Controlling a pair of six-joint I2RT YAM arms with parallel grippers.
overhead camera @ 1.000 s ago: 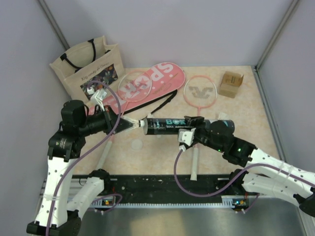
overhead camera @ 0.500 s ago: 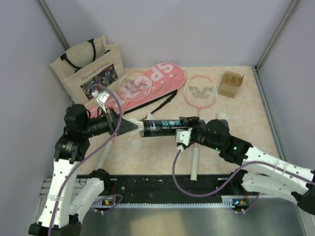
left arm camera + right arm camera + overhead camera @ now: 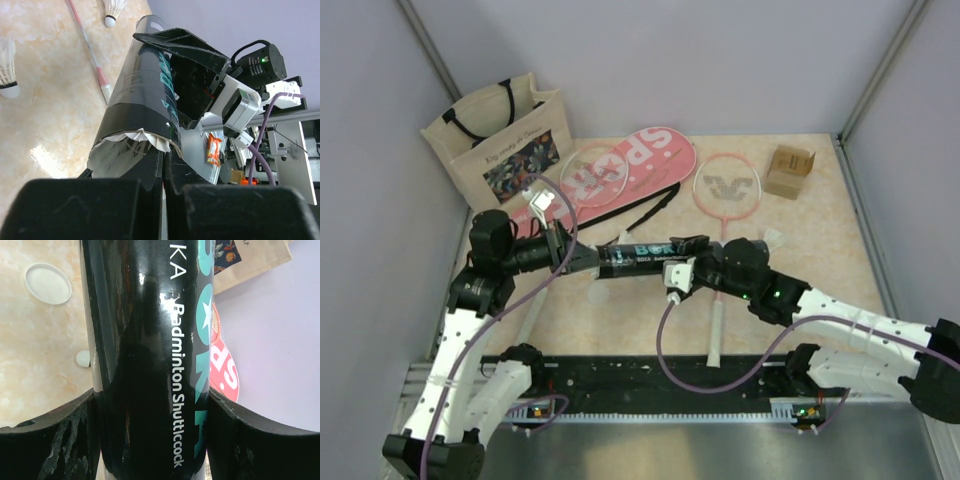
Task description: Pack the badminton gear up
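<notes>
The left tool (image 3: 582,261) was closed, its tips buried in the white feathers of a shuttlecock (image 3: 131,145) at the open mouth of the tube (image 3: 640,258). Whether it pinched a feather or only pushed could not be told. A second before, a clear cone of feathers had shown between that tool and the tube. Since then the left arm had swung in towards the right and the tube had come a little left to meet it, so only a frill of feathers stood at the rim. I judged that shuttlecock nearly seated, with this part of the packing close to done. The tube hung roughly level above the worktop (image 3: 820,250), gripped round its barrel by the right tool (image 3: 685,258), whose jaws stood on either side of it. A white disc (image 3: 599,294), probably the tube's lid, lay on the worktop beneath, not yet fitted. Two more shuttlecocks lay loose: one (image 3: 114,9) beside a racket shaft, another (image 3: 7,70) cut off at the edge of the left wrist view. Farther back lay the pink cover (image 3: 655,160), with one racket (image 3: 592,175) on it and the other racket (image 3: 724,186) to its right, neither packed. The dark tube wall hid how many shuttlecocks were inside, and the arms crossed over both racket shafts.
</notes>
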